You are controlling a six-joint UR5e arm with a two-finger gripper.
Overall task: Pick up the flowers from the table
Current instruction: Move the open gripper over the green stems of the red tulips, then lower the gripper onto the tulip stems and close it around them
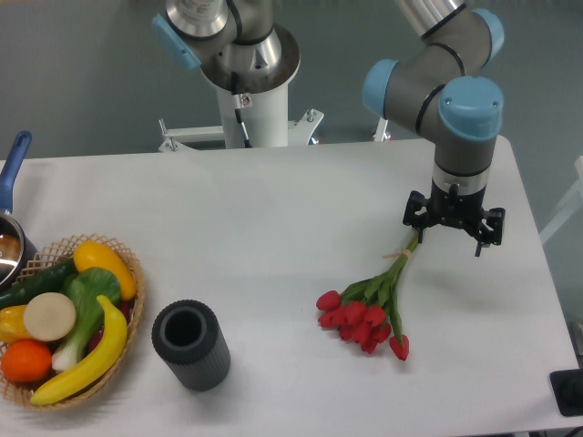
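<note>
The flowers (369, 320), a small bunch of red tulips with green stems and leaves, lie on the white table (273, 218) at the right of centre. The red heads point toward the front. The tied stem ends (407, 250) point up and to the right. My gripper (451, 235) hangs pointing down just beyond the stem ends, and its left finger (422, 228) is close to them. The two fingers stand wide apart and nothing is between them. I cannot tell how high it is above the table.
A dark grey ribbed cylinder (189, 344) stands at the front, left of centre. A wicker basket (127, 314) at the front left holds a banana, an orange, a yellow pepper and a leafy green vegetable. A pot with a blue handle (11, 173) is at the left edge. The robot base (250, 100) is behind the table.
</note>
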